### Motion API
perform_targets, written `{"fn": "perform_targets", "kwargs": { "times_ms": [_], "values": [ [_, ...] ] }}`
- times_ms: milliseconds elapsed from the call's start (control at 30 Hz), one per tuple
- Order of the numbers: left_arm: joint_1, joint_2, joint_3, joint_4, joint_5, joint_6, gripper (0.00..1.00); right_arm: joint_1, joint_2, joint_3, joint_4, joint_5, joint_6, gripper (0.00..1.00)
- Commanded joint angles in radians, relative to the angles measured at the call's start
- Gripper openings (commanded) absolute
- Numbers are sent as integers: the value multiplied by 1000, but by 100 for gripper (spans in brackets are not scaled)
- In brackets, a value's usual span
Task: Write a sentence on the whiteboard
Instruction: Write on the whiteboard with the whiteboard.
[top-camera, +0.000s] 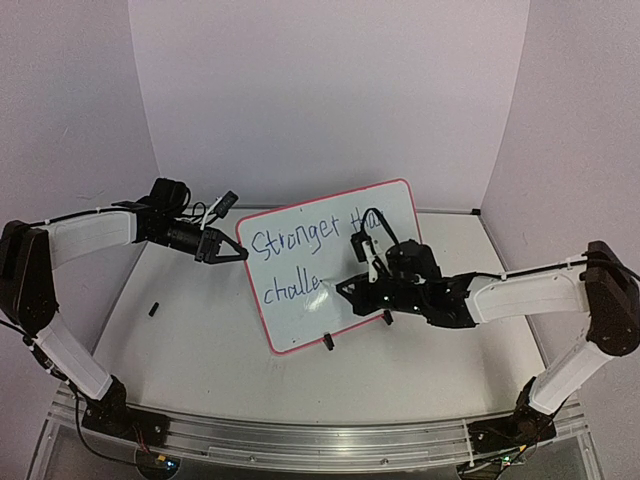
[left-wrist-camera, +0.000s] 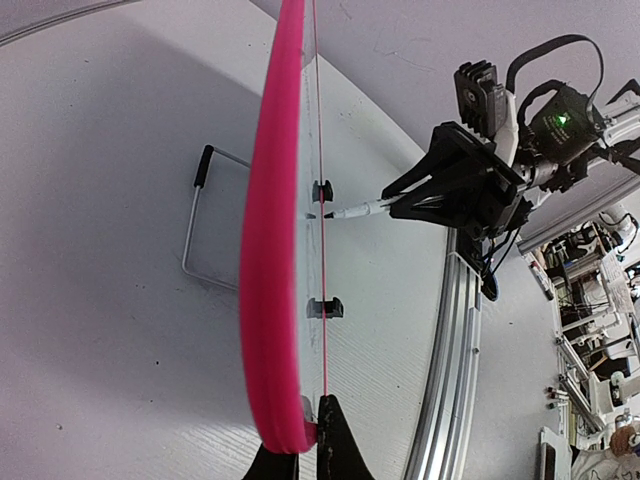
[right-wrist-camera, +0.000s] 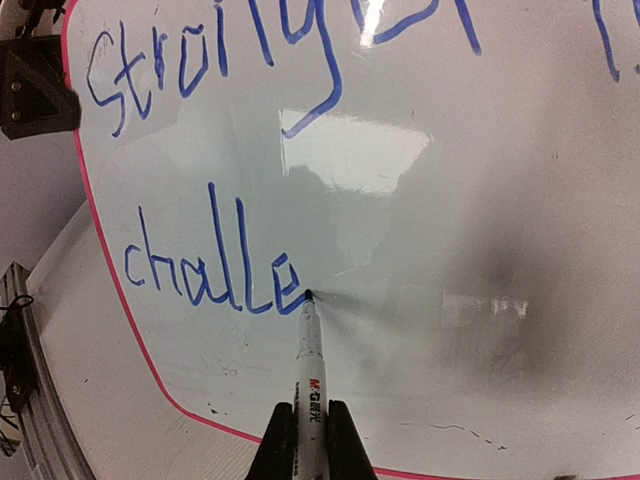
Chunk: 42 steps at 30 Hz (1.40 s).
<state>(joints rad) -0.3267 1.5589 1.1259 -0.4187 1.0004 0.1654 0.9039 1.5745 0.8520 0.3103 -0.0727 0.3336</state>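
white surface (top-camera: 200, 340), whiteboard (top-camera: 290, 322) standing on it, left hand (top-camera: 232, 252) clamped tight on its pink rim, right hand (right-wrist-camera: 303, 440) pinching a marker (right-wrist-camera: 308, 370), tip touching the board just after "challe" in the blue sentence (top-camera: 300, 242).

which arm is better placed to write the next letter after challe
Right. The right pincer grips the marker, its tip on the whiteboard just after "challe" in the sentence. The left pincer is shut on the whiteboard's rim, steadying it.
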Motion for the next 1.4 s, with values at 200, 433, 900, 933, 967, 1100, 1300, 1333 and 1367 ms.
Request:
{"fn": "perform_targets", "kwargs": {
  "times_ms": [200,433,900,933,967,1100,1300,1333,1367],
  "values": [
    [-32,17,28,1,-35,67,0,-5,-35,36,6,25,-35,0],
    [-32,17,28,0,-35,69,0,-5,5,59,7,30,-48,0],
    [-32,16,28,0,-35,69,0,-7,15,29,19,31,-23,0],
    [-32,16,28,0,-35,69,0,-7,11,15,19,27,-15,0],
    [-32,17,28,0,-34,69,0,-7,11,12,19,25,-12,0],
    [-32,20,28,0,-35,69,0,-6,-6,-28,30,12,18,0],
    [-32,21,28,0,-34,69,0,-5,-23,-44,43,-4,28,0],
    [-32,22,28,0,-35,69,0,-5,-25,-43,45,-3,27,0],
    [-32,22,28,0,-35,69,0,-5,-28,-42,48,-2,26,0]
  ]
}}
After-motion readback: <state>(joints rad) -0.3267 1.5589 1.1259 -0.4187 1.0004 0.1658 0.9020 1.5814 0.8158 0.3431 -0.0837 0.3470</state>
